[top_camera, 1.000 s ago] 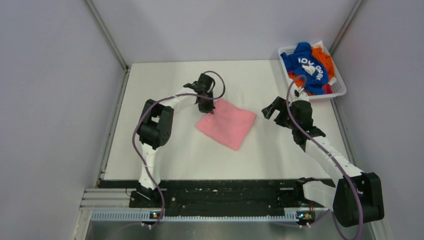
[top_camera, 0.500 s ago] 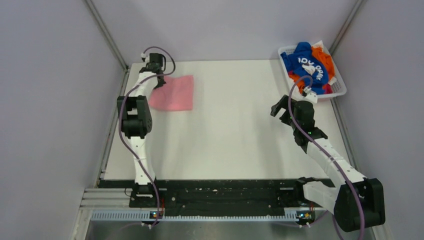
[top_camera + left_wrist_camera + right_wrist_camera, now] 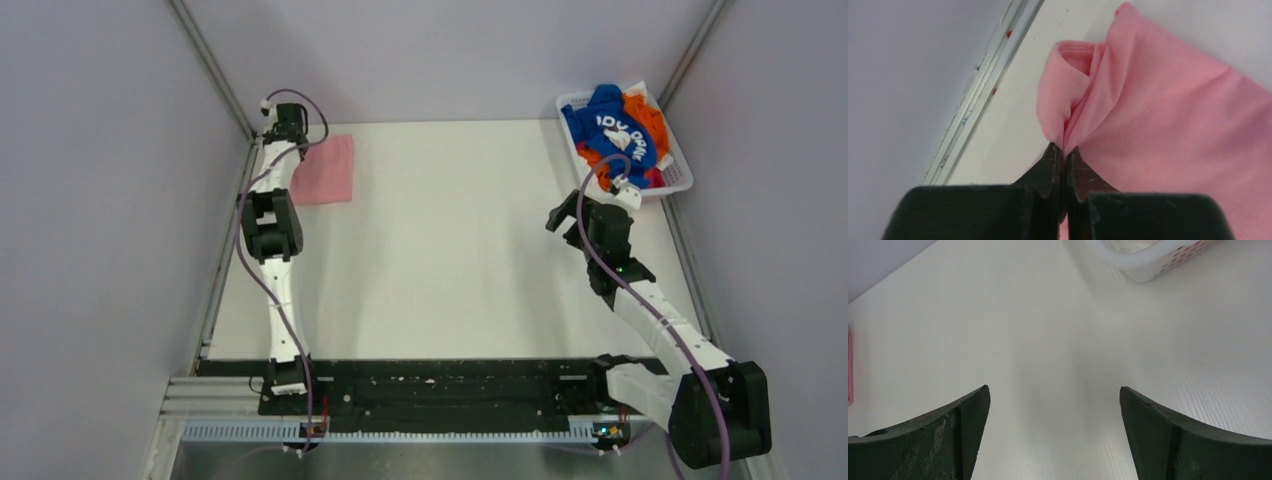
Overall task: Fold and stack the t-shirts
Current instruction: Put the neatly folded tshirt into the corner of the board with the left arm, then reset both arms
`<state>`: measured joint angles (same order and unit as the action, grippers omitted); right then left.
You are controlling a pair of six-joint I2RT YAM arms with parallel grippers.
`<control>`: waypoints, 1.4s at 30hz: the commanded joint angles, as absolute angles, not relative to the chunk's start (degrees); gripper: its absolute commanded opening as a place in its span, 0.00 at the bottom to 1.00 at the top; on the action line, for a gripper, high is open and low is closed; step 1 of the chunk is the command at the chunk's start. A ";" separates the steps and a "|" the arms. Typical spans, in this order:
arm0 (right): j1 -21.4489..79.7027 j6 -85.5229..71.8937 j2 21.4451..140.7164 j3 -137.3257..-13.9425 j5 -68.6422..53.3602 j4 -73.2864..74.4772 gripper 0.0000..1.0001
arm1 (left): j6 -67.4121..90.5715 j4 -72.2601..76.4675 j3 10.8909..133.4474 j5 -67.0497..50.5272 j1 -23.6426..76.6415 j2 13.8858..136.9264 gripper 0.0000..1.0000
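Observation:
The folded light pink t-shirt (image 3: 327, 170) lies at the table's far left corner. My left gripper (image 3: 292, 145) is shut on its left edge; the left wrist view shows the pink cloth (image 3: 1168, 120) pinched between the closed jaws (image 3: 1064, 150). The royal blue t-shirt (image 3: 612, 128) with white lettering and the orange t-shirt (image 3: 652, 112) lie crumpled in the white basket (image 3: 678, 182) at the far right. My right gripper (image 3: 562, 212) is open and empty over bare table, near the basket; its fingers (image 3: 968, 412) show wide apart.
Grey walls close in the table on the left, back and right. A metal rail (image 3: 973, 105) runs along the left table edge beside the pink shirt. The basket's corner (image 3: 1148, 265) shows at the top of the right wrist view.
My left gripper has dragged the pink t-shirt from the table's middle to the far left corner. My right gripper has shifted slightly right and stays open.

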<state>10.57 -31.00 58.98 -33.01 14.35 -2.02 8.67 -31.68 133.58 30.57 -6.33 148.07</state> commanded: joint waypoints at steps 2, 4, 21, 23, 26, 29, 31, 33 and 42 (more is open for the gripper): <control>10.24 -30.13 58.40 -33.66 14.91 -4.11 0.99 | 5.92 -26.95 137.17 36.57 -7.19 145.33 0.00; 10.25 -30.13 57.87 -33.60 14.70 -3.80 0.99 | 4.72 -25.83 137.27 37.99 -7.66 144.37 0.00; 10.25 -36.05 50.25 -30.84 11.01 1.77 0.99 | 21.88 -27.24 113.07 12.70 -5.12 114.32 0.99; 10.20 -35.46 48.05 -30.12 8.11 2.61 0.99 | 26.57 -23.50 102.57 6.46 -3.78 106.68 0.99; 10.21 -33.76 45.36 -31.26 4.85 7.95 0.99 | 31.43 -19.06 84.94 3.29 -0.53 93.93 0.99; 10.24 -33.83 42.91 -32.07 3.46 13.93 0.99 | 32.35 -14.19 67.37 4.05 6.77 80.93 0.99; 10.29 -33.84 40.96 -31.07 1.03 16.24 0.99 | 31.75 -13.65 57.67 7.56 12.99 73.11 0.99; 10.31 -33.47 38.85 -29.55 -1.21 18.09 0.99 | 33.31 -14.27 48.94 10.67 18.94 66.23 0.99; 10.30 -33.25 29.59 -21.74 -0.50 23.71 0.99 | 35.99 -20.59 36.65 13.89 22.71 49.52 0.99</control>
<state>10.57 -33.54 32.93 -23.66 0.08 21.58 34.96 -21.26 35.62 9.47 22.92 54.00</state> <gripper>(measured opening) 0.986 0.990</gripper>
